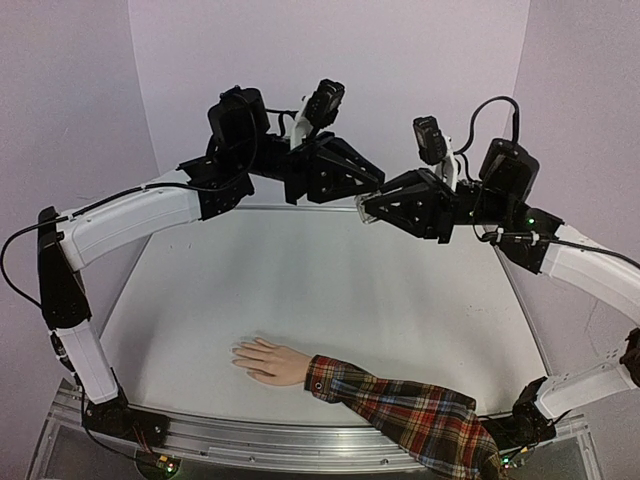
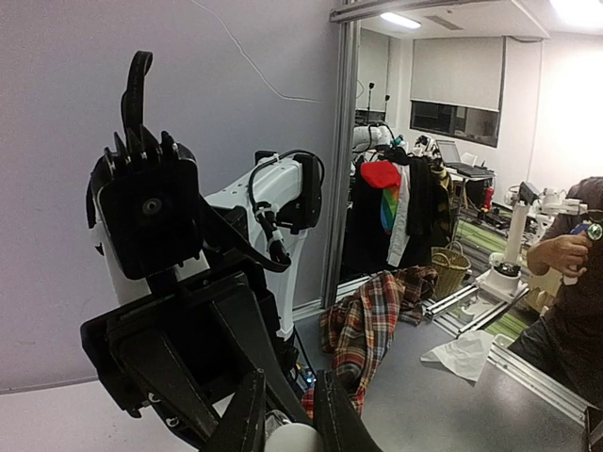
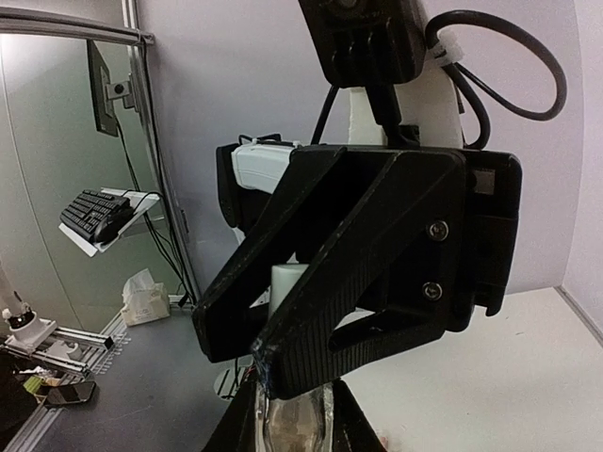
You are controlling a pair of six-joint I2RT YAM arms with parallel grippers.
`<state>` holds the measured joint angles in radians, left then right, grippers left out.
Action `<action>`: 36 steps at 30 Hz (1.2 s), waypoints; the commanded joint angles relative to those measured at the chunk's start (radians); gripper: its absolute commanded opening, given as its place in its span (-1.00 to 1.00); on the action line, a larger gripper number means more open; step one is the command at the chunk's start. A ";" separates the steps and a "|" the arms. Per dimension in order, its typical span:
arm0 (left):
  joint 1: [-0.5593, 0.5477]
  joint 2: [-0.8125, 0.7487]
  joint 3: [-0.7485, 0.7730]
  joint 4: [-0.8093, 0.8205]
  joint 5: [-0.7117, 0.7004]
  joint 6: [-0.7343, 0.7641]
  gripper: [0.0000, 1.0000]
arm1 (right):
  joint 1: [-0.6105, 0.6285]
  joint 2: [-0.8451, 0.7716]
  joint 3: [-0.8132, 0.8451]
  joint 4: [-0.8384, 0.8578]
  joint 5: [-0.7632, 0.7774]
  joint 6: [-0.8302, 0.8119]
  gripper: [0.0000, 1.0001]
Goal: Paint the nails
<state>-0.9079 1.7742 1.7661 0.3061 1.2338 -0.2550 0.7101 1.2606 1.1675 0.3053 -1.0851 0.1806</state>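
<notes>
Top external: left gripper (image 1: 376,186) and right gripper (image 1: 364,207) tip to tip above table (image 1: 400,300), both jaws closed on small pale bottle (image 2: 292,440); hand (image 1: 268,362) flat near front edge.

Soft, even light lies over the table (image 1: 330,290), shadows on it faint. Beyond the table, ceiling lamps (image 2: 403,20) glare white; my wrist views bow at their edges.
</notes>
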 commanded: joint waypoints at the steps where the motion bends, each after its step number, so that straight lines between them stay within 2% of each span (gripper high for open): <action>1: 0.052 -0.012 0.024 -0.006 0.094 -0.156 -0.69 | -0.022 -0.053 0.019 0.162 -0.031 -0.084 -1.00; 4: 0.070 -0.065 0.009 -0.145 -0.094 -0.083 -0.09 | -0.023 -0.070 -0.027 0.144 0.106 -0.152 -1.00; 6: 0.070 -0.111 -0.012 -0.240 -0.295 -0.027 0.11 | -0.021 -0.081 -0.049 0.077 0.219 -0.236 -1.00; 8: 0.070 -0.152 -0.038 -0.286 -0.464 -0.034 0.33 | -0.022 -0.084 -0.062 0.031 0.364 -0.291 -1.00; 11: 0.070 -0.176 -0.051 -0.331 -0.714 -0.110 0.48 | -0.021 -0.074 -0.078 0.025 0.553 -0.317 -1.00; 15: 0.050 -0.151 -0.039 -0.321 -0.900 -0.258 0.42 | -0.011 -0.044 -0.062 0.025 0.752 -0.321 -1.00; 20: -0.020 -0.071 0.061 -0.376 -1.047 -0.229 0.37 | 0.003 0.008 -0.027 0.032 0.873 -0.290 -1.00; 23: -0.041 -0.039 0.089 -0.380 -1.091 -0.225 0.31 | 0.015 0.024 -0.012 0.031 0.914 -0.292 -1.00; 28: -0.056 -0.014 0.099 -0.358 -1.118 -0.210 -0.06 | 0.032 0.045 0.009 0.028 0.936 -0.294 -1.00; 36: -0.065 0.016 0.123 -0.385 -1.163 -0.207 -0.15 | 0.067 0.063 0.027 0.011 0.965 -0.332 -1.00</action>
<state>-0.9680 1.7803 1.8296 -0.0817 0.1134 -0.4709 0.7580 1.3103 1.1404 0.2901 -0.1536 -0.1230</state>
